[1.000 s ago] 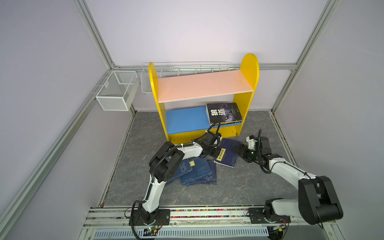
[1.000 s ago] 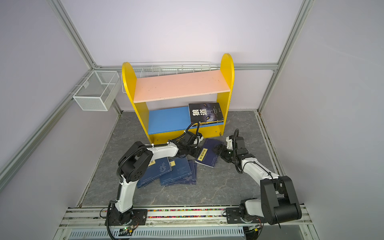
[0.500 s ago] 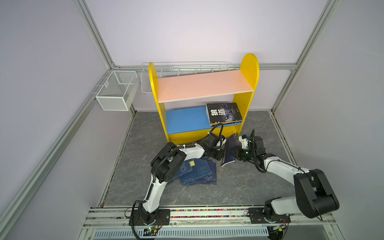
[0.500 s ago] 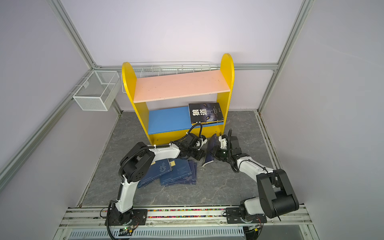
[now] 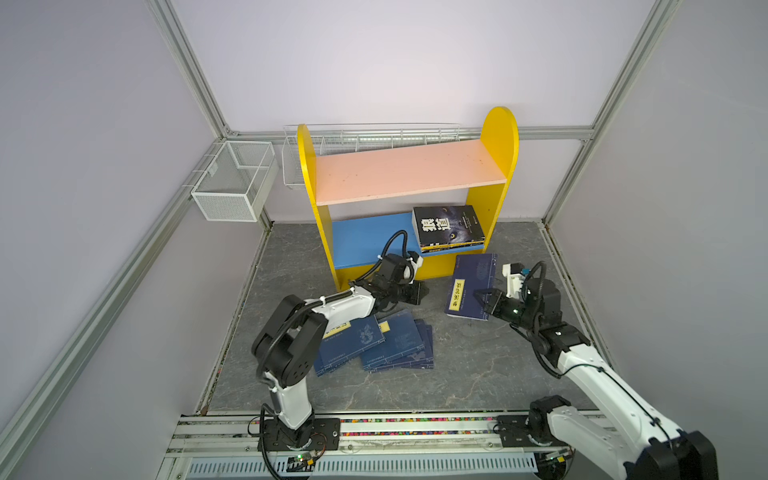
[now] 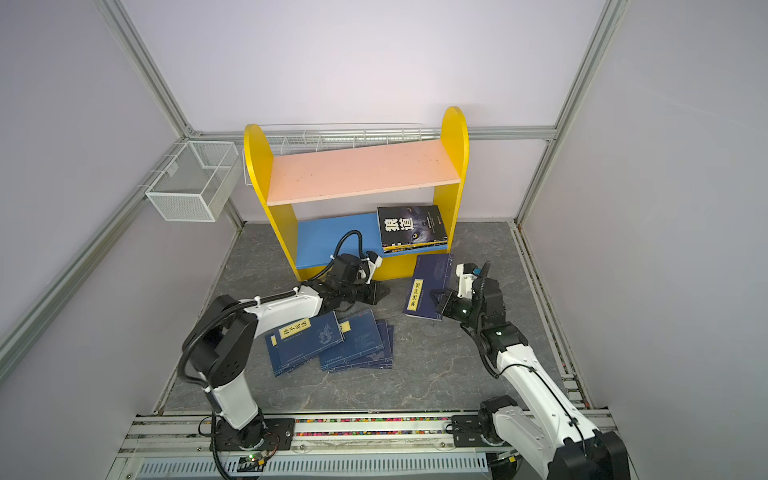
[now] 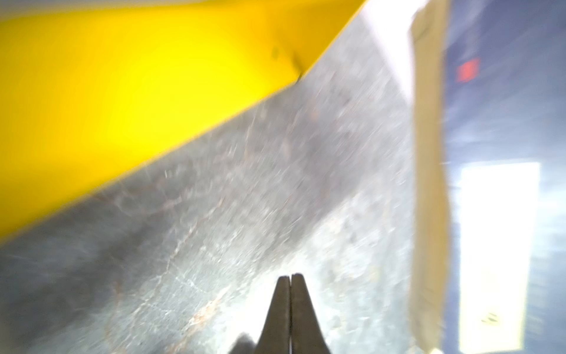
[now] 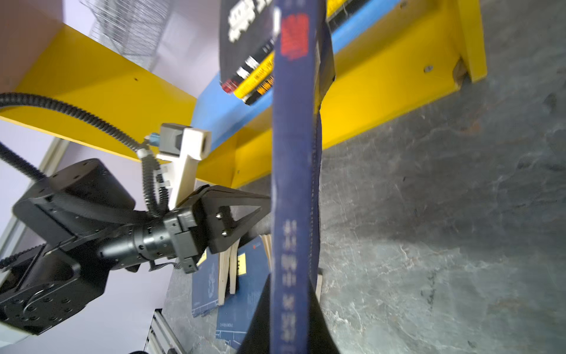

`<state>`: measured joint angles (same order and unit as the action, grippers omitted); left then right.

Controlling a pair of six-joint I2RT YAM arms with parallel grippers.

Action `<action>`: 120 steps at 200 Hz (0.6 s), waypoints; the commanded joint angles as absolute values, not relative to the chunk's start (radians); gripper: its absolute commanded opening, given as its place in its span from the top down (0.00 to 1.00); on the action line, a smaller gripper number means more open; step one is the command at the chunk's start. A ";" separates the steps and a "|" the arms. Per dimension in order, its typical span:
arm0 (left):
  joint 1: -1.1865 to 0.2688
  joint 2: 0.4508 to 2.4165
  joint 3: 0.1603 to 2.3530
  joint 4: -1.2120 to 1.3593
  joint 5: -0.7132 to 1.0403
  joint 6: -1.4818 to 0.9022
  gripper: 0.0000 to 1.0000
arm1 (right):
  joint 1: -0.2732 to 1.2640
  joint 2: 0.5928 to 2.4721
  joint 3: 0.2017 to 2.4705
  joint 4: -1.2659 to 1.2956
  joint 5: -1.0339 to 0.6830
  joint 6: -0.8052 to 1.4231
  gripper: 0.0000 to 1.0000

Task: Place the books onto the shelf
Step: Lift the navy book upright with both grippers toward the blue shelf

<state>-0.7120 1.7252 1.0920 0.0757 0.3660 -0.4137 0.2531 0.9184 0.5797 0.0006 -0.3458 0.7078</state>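
I have the right gripper (image 5: 482, 301) clamped on one navy book (image 5: 471, 286), gripping a lower corner on the side toward the right arm. The right wrist view shows that book edge-on, squeezed between the two fingers. The book stands tilted with its cover and yellow label facing the top views. It is just in front of the right end of the shelf (image 5: 500, 137). I can't tell if its bottom edge touches the floor (image 5: 478, 365).

The left gripper (image 5: 424, 291) is low in front of the shelf base, fingers pressed together and holding nothing. The left wrist view is blurry but shows the two tips meeting over bare floor. It sits apart from the held book, with a gap between them.

A black book (image 5: 446, 226) with big white characters lies flat on top of a small stack at the right end of the blue lower board (image 5: 365, 241). The pink upper board (image 5: 407, 170) is bare. A pile of navy books (image 5: 374, 340) lies fanned out on the floor beside the left arm. White wire baskets (image 5: 232, 183) hang on the walls behind and to the left of the shelf.
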 commanded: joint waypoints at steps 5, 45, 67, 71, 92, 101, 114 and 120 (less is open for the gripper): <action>-0.726 1.605 1.007 0.271 0.333 -0.566 0.84 | 0.257 0.904 0.583 0.175 -0.302 0.800 0.94; -0.724 1.503 0.930 0.498 0.369 -0.735 0.49 | 0.287 0.985 0.685 0.354 -0.253 0.871 0.94; -0.725 1.463 0.906 0.549 0.393 -0.755 0.35 | 0.312 1.045 0.716 0.481 -0.197 0.901 0.93; -0.726 1.459 0.905 0.545 0.395 -0.756 0.34 | 0.317 1.058 0.720 0.510 -0.189 0.908 0.94; -0.726 1.446 0.907 0.523 0.392 -0.751 0.27 | 0.359 1.132 0.750 0.640 -0.162 0.934 0.94; -0.726 1.450 0.910 0.529 0.404 -0.749 0.26 | 0.386 1.165 0.762 0.682 -0.143 0.942 0.93; -0.726 1.461 0.918 0.553 0.439 -0.745 0.25 | 0.418 1.216 0.788 0.721 -0.145 0.954 0.94; -0.726 1.467 0.921 0.571 0.458 -0.745 0.25 | 0.434 1.239 0.795 0.743 -0.146 0.958 0.94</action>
<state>-0.7250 1.4631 0.9108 0.5003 0.3950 -0.7300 0.3786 1.1774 0.7452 0.5293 -0.1764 0.9073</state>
